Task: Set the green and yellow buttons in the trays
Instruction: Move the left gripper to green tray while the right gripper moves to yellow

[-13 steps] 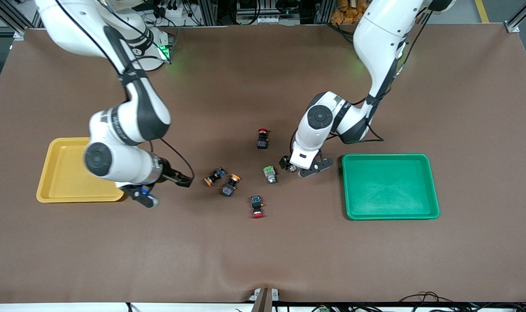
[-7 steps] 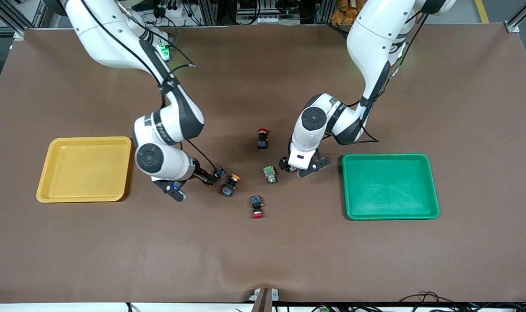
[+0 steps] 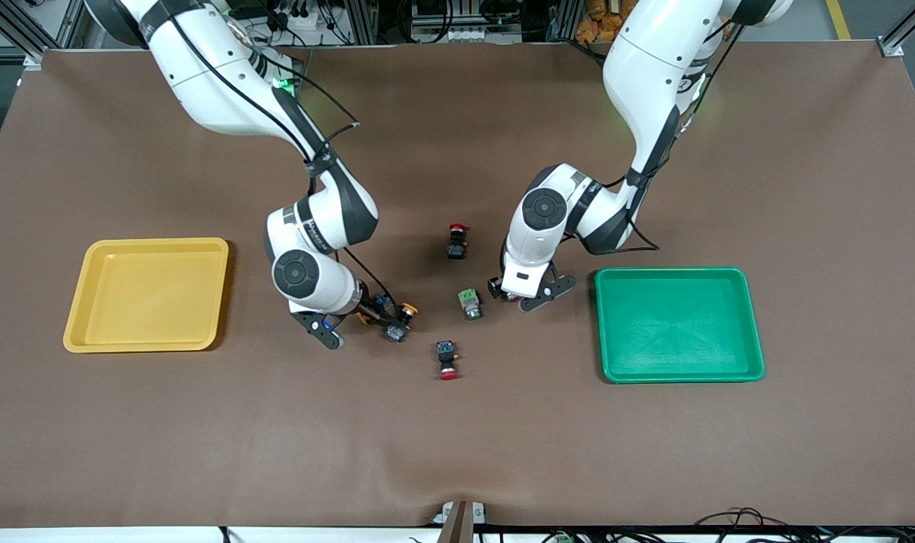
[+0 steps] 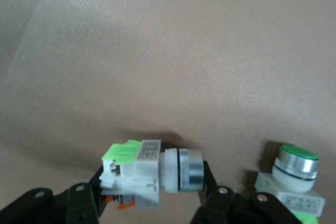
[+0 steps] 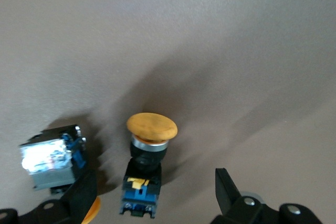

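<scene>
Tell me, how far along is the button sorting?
Nothing is done: the yellow tray and green tray hold nothing. In hand: the left gripper has one green button between its fingers; the right gripper is open around a yellow button. All six buttons remain.

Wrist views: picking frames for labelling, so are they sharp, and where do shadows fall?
Left wrist view: green button sharp between the fingers, shadow just above it. Right wrist view: yellow button fairly sharp, long soft shadow; fingers blurred.
</scene>
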